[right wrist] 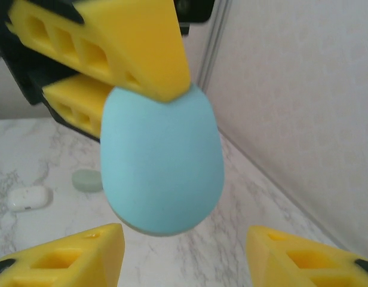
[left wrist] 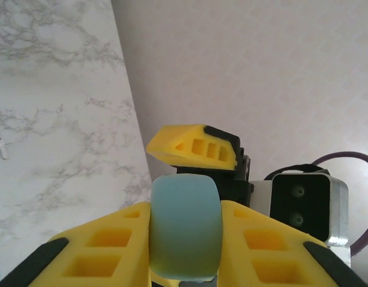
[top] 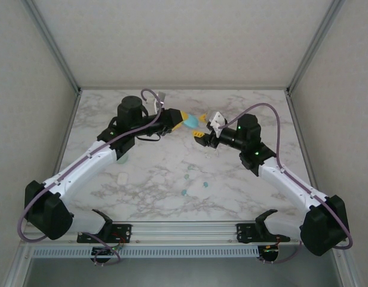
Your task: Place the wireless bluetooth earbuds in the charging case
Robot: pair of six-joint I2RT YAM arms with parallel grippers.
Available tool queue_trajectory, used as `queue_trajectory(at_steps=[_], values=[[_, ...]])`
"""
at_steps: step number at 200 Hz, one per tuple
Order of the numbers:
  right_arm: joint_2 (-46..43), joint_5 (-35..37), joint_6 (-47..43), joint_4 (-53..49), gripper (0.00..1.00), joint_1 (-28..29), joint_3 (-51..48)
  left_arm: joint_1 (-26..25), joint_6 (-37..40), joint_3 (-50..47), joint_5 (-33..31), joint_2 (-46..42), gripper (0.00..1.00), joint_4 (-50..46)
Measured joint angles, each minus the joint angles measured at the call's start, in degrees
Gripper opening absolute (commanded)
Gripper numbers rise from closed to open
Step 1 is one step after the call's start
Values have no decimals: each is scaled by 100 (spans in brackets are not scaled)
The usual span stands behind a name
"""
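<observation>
The charging case (top: 190, 122) is a smooth teal pebble held above the table's middle back. My left gripper (top: 183, 118) is shut on it, its yellow fingers (left wrist: 106, 242) pressing both sides of the case (left wrist: 185, 230). My right gripper (top: 200, 125) faces it from the right and stands open, one finger on either side of the case's free end without touching. In the right wrist view the case (right wrist: 162, 161) hangs just above the gap of the open right gripper (right wrist: 184, 257). Several tiny teal earbuds (top: 187, 178) lie on the marble nearer the bases.
A white case (top: 123, 178) and a pale mint case (top: 121, 158) lie at the left under the left arm, also seen as the white case (right wrist: 28, 197) and the mint case (right wrist: 87, 179). A white earbud (left wrist: 0, 146) lies on the marble. Walls enclose the table on three sides.
</observation>
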Motion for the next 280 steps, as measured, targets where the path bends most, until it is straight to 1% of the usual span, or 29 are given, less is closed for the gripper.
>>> queue_trajectory(at_steps=[48,94,139,164,175,190,200,210,220,227,232,244,249,250,261,263,267,280], values=[[-37,-302,175,315,58,0,37,0,-267,-17,-2,-55,20,227],[0,-367,474,651,54,0,59,0,-385,-103,-2,-55,20,291],[190,-481,511,616,53,0,295,0,-409,-107,-2,-55,20,378],[273,-566,562,610,48,2,358,0,-409,-107,-9,-55,20,400],[286,-603,573,597,42,2,378,2,-409,-107,-9,-55,20,404],[297,-605,590,581,41,-2,400,13,-407,-107,-26,-55,20,420],[297,-608,586,568,39,-2,402,15,-407,-107,-26,-57,24,420],[297,-608,568,507,38,-2,428,15,-402,-107,-26,-57,37,420],[297,-605,546,411,37,-2,468,13,-391,-107,-20,-57,40,417],[297,-608,546,317,36,0,516,11,-365,-107,-15,-59,45,407],[297,-612,549,240,35,0,549,11,-304,-107,-15,-61,50,407],[297,-647,551,28,35,-2,654,11,-66,-105,-31,-103,71,334],[304,-671,555,-92,35,-2,721,11,-13,-103,-70,-131,76,275],[306,-675,560,-114,35,-2,732,11,101,-94,-85,-151,77,236],[341,-800,592,-378,35,-20,920,11,402,-63,-210,-273,83,-20],[350,-824,597,-426,35,-22,966,11,575,-52,-247,-315,84,-94],[374,-894,614,-529,35,-31,1051,11,680,-42,-295,-367,85,-179],[468,-1158,715,-824,34,-103,1314,11,1377,4,-507,-608,87,-450]])
